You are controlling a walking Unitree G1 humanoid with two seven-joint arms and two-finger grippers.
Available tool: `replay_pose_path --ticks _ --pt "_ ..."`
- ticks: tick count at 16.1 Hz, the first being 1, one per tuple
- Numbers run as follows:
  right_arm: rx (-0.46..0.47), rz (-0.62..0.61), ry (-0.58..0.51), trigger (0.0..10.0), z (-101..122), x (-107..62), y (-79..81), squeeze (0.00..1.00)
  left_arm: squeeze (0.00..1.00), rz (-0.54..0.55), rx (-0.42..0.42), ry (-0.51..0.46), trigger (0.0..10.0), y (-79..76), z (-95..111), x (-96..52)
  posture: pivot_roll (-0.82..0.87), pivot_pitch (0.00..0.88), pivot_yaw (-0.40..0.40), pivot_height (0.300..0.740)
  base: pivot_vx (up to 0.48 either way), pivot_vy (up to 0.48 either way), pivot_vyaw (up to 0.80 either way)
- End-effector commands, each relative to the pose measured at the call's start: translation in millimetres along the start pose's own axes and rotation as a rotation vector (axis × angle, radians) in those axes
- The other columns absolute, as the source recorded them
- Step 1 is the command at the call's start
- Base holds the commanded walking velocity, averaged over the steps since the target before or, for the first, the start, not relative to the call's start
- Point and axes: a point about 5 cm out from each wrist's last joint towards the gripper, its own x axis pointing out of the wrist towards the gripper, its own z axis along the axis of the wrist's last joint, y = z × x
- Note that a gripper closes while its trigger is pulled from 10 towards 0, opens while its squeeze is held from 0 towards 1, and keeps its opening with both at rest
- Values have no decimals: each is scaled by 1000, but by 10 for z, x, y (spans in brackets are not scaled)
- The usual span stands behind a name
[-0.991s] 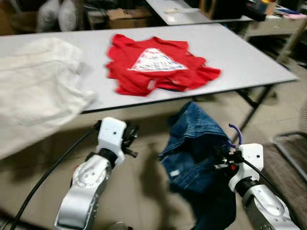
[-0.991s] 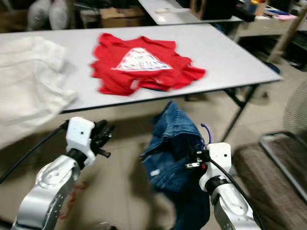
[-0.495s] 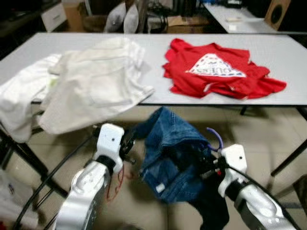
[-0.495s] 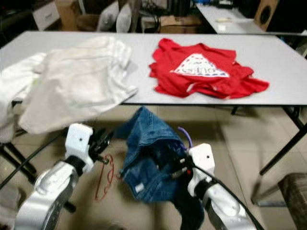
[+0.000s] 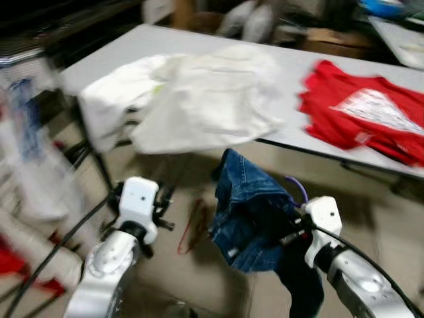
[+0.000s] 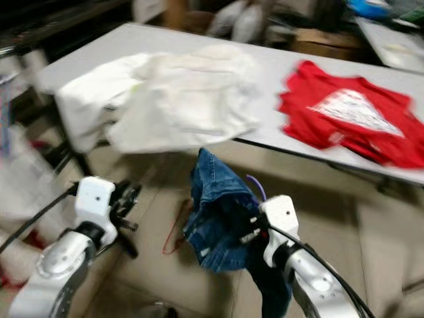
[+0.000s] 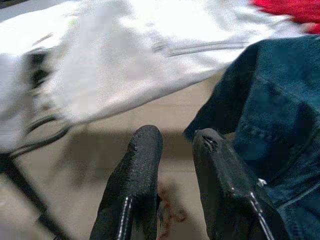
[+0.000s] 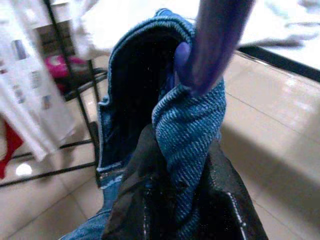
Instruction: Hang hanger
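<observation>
**Right gripper carrying denim on a purple hanger, beside the long table**

Left eye view: the right gripper (image 5: 295,228) is holding up a bundle of blue denim (image 5: 255,209) in front of the robot, above the tiled floor. A purple hanger (image 5: 299,190) is curling up out of the denim just beside the white wrist housing. The left gripper (image 5: 165,209) is hanging free to the left of the denim, apart from it. A thin red cord (image 5: 192,225) is lying on the floor between the two arms. Behind them a grey table (image 5: 291,73) is carrying a heap of white garments (image 5: 199,99) that is spilling over its near edge, and a red shirt (image 5: 371,116) with a pale printed triangle. The whole picture is blurring.

Right eye view: the same scene is showing, with the denim hanging below the table's near edge and the white garments drooping to its left.

Left wrist view: the left gripper's two black fingers (image 7: 137,185) are standing slightly parted with nothing between them. The denim is lying just beside them and the white garments are sitting beyond.

Right wrist view: the right gripper's fingers (image 8: 137,200) are clenching a fold of denim, and the hanger's purple shaft is rising just above the pinched cloth, touching it. A dark metal rack (image 8: 75,100) is standing off behind.
</observation>
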Motion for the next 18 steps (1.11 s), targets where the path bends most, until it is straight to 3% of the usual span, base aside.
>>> replay_pose_path --ticks 1,3,6,15,17,18 --pt "-40 -35 -36 10000 59 -13 -60 0 0 -3 2 -16 10000 -27 31 -2 41 43 -2 740 0 0 800" --pt "22 -43 -50 10000 34 -24 -59 0 0 -4 9 -15 10000 -26 36 -1 41 42 7 740 0 0 800" --pt "-12 -69 -64 10000 33 -30 -32 0 0 3 20 -9 10000 0 37 20 38 43 21 740 0 0 800" --pt "103 -89 -95 10000 29 -2 17 0 0 -31 13 -26 10000 -13 82 58 45 44 19 740 0 55 800" --pt "177 -133 -88 10000 3 -10 -14 0 0 -31 14 -27 10000 -5 93 57 49 47 19 740 0 262 0" --pt "144 -162 -66 10000 -17 -5 -38 0 0 -33 19 -27 10000 4 107 54 49 48 20 740 0 300 0"
